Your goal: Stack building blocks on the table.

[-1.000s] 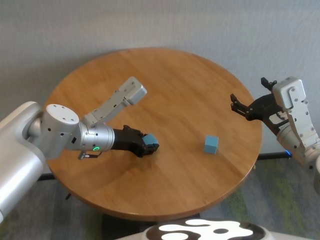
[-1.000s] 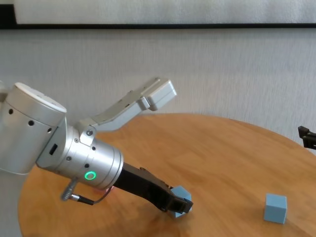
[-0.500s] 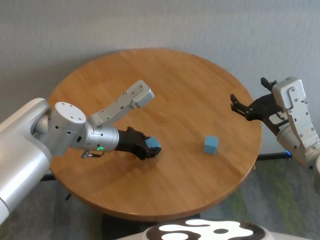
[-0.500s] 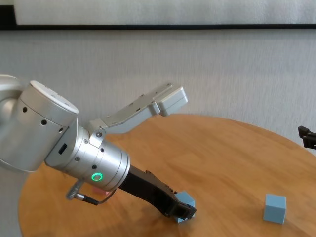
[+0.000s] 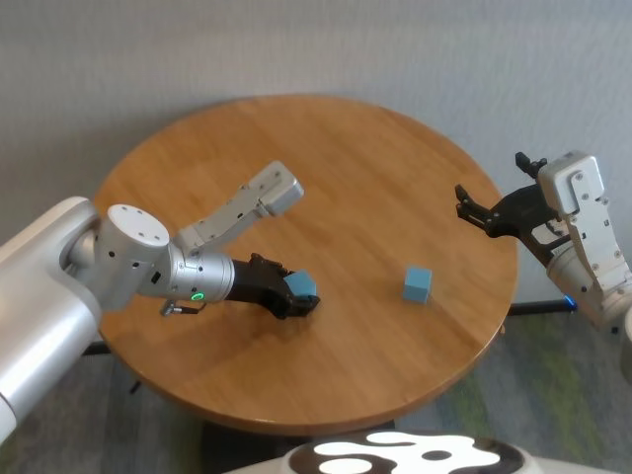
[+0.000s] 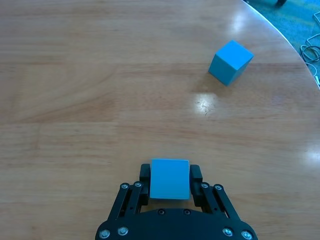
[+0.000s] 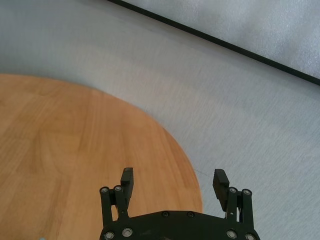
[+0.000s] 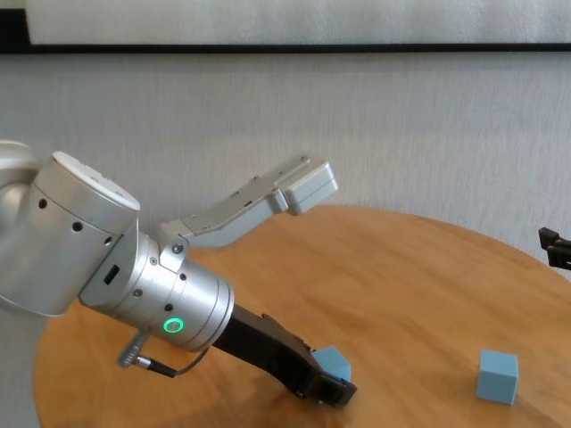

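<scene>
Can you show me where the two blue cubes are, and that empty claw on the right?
held blue cube [image 6: 169, 179], left wrist view, top face
loose blue cube [image 5: 417, 285], head view, middle
right gripper [image 7: 173, 186], right wrist view, between fingertips

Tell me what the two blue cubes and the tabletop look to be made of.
Blue cube between the left end effector's fingers and free blue cube: flat, even colour, crisp edges, no gloss; probably painted wood or foam, can't tell which. Table: light-brown wood grain in plank-like strips, with soft glare patches in the left wrist view, suggesting a sealed or laminate surface.
</scene>
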